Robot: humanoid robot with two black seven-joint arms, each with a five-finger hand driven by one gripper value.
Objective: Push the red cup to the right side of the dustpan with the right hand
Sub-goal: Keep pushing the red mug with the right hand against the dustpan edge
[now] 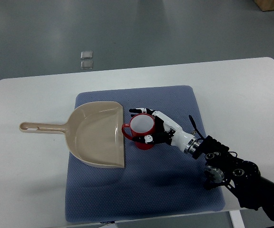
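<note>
Red cup (142,131) stands upright on a blue mat (141,190), just beside the beige dustpan's (96,135) open right edge. Right hand (152,127) cups it from the right, fingers curled around its sides.

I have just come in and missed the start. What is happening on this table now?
The robot's right hand is wrapped around a red cup, which stands upright on a blue mat. The cup sits just to the right of a beige dustpan, close to its open edge. The left arm is out of view.
</note>
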